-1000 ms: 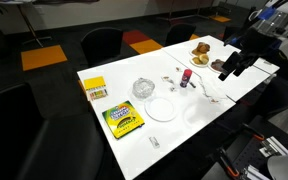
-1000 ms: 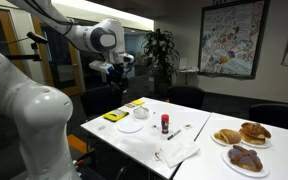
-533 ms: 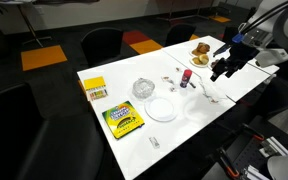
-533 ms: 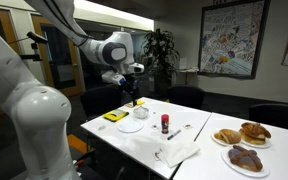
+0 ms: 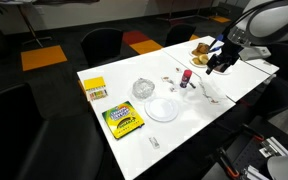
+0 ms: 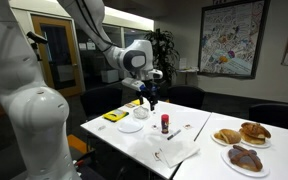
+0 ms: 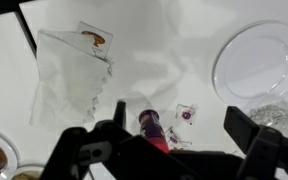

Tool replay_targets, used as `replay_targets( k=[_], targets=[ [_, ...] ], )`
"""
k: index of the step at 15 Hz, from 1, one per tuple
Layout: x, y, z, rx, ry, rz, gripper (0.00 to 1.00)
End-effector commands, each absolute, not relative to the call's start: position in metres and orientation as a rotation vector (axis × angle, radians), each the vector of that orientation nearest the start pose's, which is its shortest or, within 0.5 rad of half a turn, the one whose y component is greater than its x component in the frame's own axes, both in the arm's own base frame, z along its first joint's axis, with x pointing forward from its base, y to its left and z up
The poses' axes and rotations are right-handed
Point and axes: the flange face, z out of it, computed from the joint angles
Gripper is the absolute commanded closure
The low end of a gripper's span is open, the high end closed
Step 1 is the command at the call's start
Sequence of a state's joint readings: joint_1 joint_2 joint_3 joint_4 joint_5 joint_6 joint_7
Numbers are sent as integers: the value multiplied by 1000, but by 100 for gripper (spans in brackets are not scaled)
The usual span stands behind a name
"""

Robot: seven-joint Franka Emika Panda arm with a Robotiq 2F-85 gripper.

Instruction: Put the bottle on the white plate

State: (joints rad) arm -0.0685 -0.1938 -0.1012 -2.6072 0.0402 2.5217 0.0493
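fig. the white table (image 5: 199,110) is shown in both exterior views, with the franka arm (image 6: 134,57) reaching over it. the robotiq gripper (image 5: 216,67) is held above the tabletop, near the bottle (image 5: 185,77) but clear of it. in the wrist view its two fingers (image 7: 246,135) are seen spread wide apart, with nothing gripped between them. the bottle, red-capped and dark-bodied, is seen standing upright on the tabletop, apart from the white plate (image 5: 161,109), which lies bare just beside a clear glass bowl (image 5: 144,89). in the wrist view the bottle (image 7: 151,127) is framed between the two fingers, and the white plate (image 7: 254,60) is seen toward the upper right. a box of crayons (image 5: 123,120) and a yellow box (image 5: 94,88) are placed beyond the plate, well apart from the bottle. pastries (image 6: 252,131) are set out at the opposite end. what appears to be a crumpled white paper napkin (image 7: 69,75) lies near the bottle.
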Motion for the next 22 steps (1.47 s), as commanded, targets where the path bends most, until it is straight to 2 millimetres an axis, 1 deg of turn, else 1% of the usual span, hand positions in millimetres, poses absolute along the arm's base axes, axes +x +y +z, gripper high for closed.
replay_targets(
  k=[1, 2, 3, 8, 10, 12, 15, 19, 22],
  targets=[
    [471, -79, 315, -3089, 324, -193, 0],
    [448, -78, 326, -3083, 364, -196, 0],
    [453, -79, 323, -3086, 361, -190, 0],
    [453, -79, 325, -3085, 361, -194, 0],
    [458, -74, 322, -3098, 289, -236, 0],
    [463, -70, 321, -3105, 255, -283, 0],
    [474, -70, 314, -3137, 236, -332, 0],
    [490, -82, 296, -3176, 230, -347, 0],
    [505, -93, 281, -3177, 220, -412, 0]
  ],
)
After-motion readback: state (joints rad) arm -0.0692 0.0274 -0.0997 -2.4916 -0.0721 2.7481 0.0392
